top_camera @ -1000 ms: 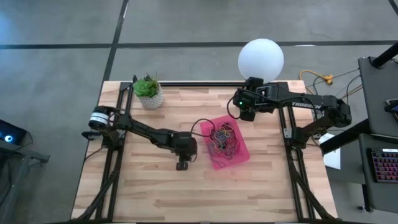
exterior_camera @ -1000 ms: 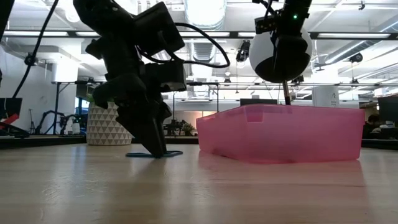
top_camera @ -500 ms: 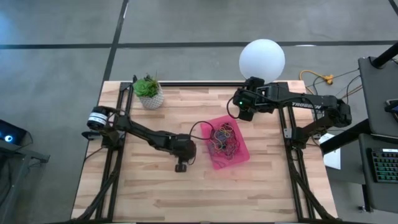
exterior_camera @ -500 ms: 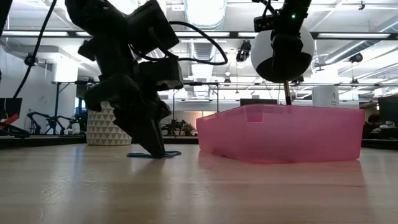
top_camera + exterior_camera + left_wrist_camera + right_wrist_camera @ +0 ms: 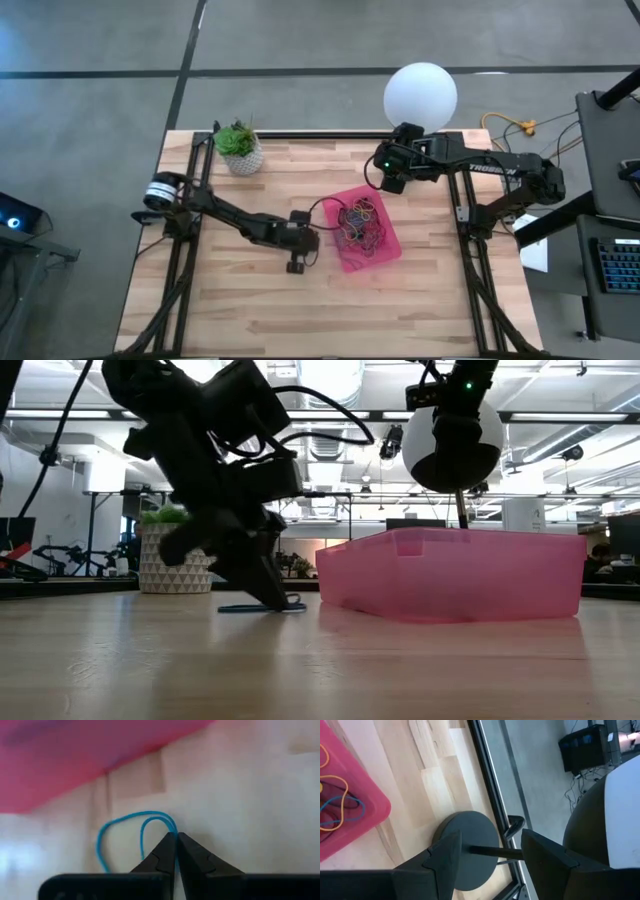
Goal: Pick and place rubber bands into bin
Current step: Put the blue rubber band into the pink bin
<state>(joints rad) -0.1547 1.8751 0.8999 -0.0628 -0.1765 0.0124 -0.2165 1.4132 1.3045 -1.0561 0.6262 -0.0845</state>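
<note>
A thin blue rubber band (image 5: 125, 827) lies as a loop on the wooden table just left of the pink bin (image 5: 385, 250). My left gripper (image 5: 175, 837) stands over the band's end and is shut on it. The low view shows it slanting down to the table (image 5: 275, 602), with the band (image 5: 262, 608) flat beneath. The bin (image 5: 455, 575) rests on its base and holds several rubber bands (image 5: 360, 222) in orange, tan and dark colours. My right gripper (image 5: 490, 847) is open and waits near the far edge (image 5: 390, 180), past the bin's far corner. My left gripper pinches the blue rubber band at one end of its loop (image 5: 171, 826), between the tips of its two fingers. The fingers come from above, slanting down. The rest of the band lies slack and flat on the table.
A white patterned pot with a green plant (image 5: 240, 148) stands at the far left. A white globe lamp (image 5: 420, 95) stands at the far edge, its dark round base (image 5: 470, 832) right before my right gripper. Yellow cables (image 5: 515, 125) lie off the table on the right.
My left gripper has tipped over to a flatter slant, and its fingertips have shifted a little along the table toward the pink bin. The blue band has slid with them the same way, staying flat on the table.
</note>
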